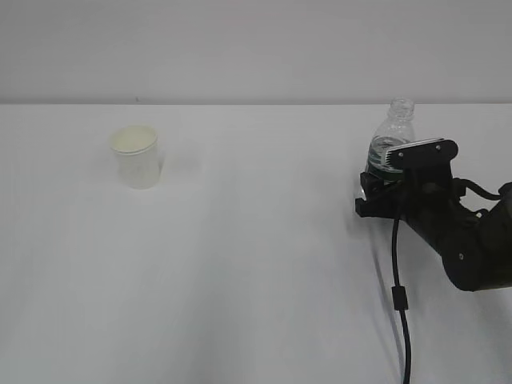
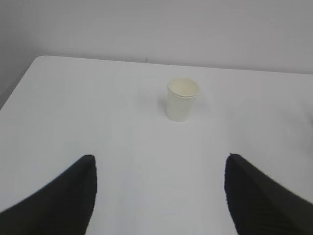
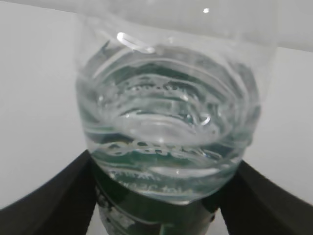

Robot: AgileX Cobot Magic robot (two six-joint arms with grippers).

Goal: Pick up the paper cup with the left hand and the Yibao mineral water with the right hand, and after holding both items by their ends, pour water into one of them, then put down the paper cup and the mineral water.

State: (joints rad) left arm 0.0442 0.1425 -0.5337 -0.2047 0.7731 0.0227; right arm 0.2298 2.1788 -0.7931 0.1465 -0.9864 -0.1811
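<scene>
The white paper cup [image 1: 138, 156] stands upright on the white table [image 1: 256, 272] at the far left. In the left wrist view the cup [image 2: 182, 100] stands well ahead of my left gripper [image 2: 160, 164], which is open and empty; this gripper does not show in the exterior view. The clear Yibao mineral water bottle [image 1: 394, 128], uncapped and with a dark green label, stands at the right. My right gripper [image 1: 380, 190] is open round its lower body. In the right wrist view the bottle [image 3: 166, 117] fills the frame, with both black fingers [image 3: 58, 196] beside the label.
A black cable [image 1: 398, 296] hangs from the right arm down to the table's front edge. A pale wall runs behind the table's far edge [image 1: 256, 102]. The table's left edge [image 2: 19, 81] shows in the left wrist view.
</scene>
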